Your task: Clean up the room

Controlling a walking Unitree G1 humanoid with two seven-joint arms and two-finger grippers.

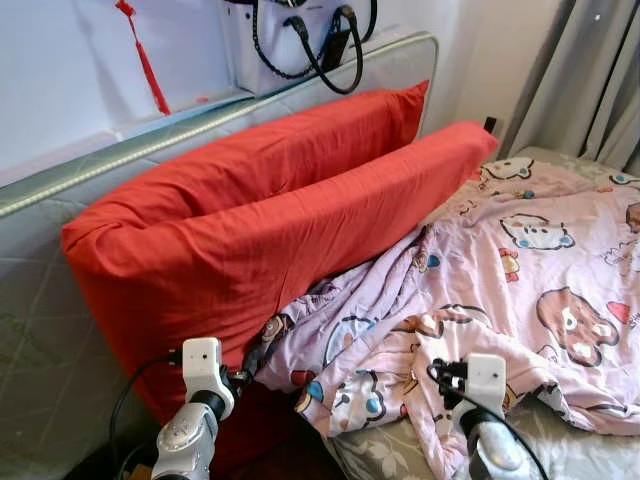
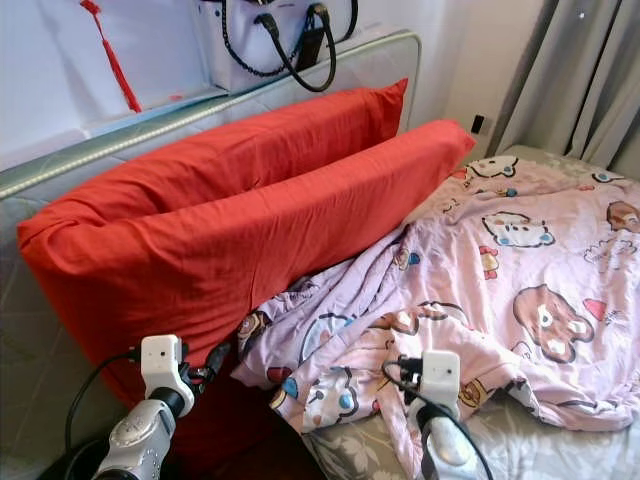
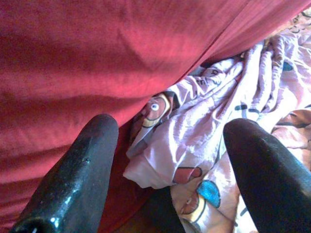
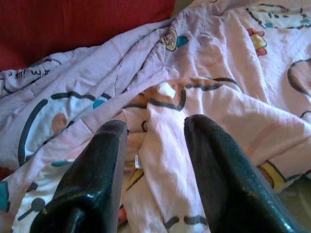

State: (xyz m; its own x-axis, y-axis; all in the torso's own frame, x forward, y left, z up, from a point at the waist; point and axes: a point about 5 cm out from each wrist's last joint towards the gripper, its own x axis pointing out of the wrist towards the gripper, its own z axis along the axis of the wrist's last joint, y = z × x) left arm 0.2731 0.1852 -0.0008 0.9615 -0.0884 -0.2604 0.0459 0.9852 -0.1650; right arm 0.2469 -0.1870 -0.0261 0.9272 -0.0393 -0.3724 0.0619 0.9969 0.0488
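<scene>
While the right gripper (image 4: 153, 145) holds its jaws parted astride a raised fold of the pink cartoon quilt (image 1: 520, 260), apparently lined up to pinch it, the left gripper (image 3: 167, 160) spreads its jaws wide at the quilt's crumpled corner, holding nothing. That corner is tucked against the folded red cushion (image 1: 200, 250), at about ten o'clock from the right gripper. The cushion leans on the headboard (image 1: 60, 175), and the quilt lies rumpled on the bed, probably awaiting straightening.
</scene>
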